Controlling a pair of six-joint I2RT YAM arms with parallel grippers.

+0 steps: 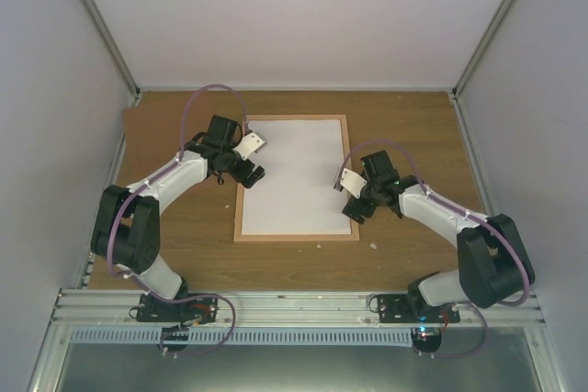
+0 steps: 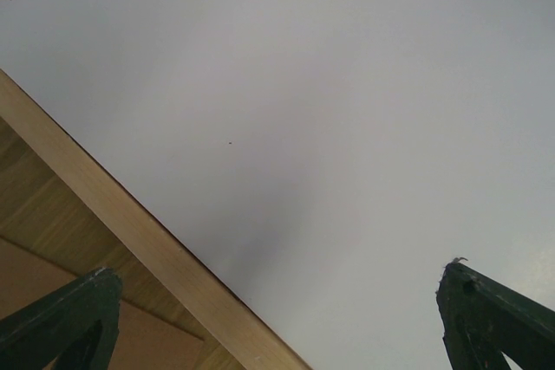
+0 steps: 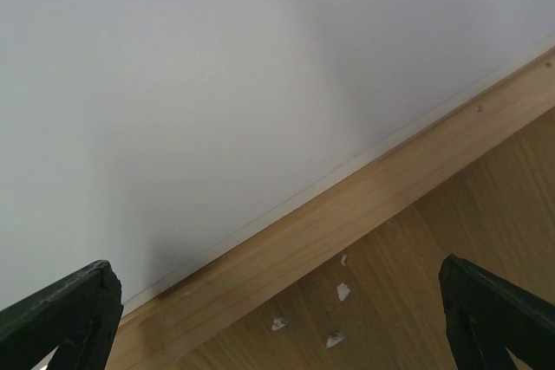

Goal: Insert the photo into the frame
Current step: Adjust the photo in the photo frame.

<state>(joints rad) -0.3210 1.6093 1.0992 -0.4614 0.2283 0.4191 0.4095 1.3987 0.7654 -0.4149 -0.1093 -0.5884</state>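
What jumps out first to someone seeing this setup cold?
A light wooden frame lies flat in the middle of the table, filled by a plain white sheet with no image showing. The left hand and right hand sit over its left and right rails, both open and holding nothing. Small white scraps dot the wood just off the frame's near right corner.

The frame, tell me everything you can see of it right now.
The frame is a large rectangle of thin, light wood rails lying flat on the wooden table, long sides running away from the arms. A plain white sheet fills its opening; no image shows. The left fingers, open, straddle its left rail; the right fingers, open, its right rail. Contact cannot be told. White scraps lie just outside.
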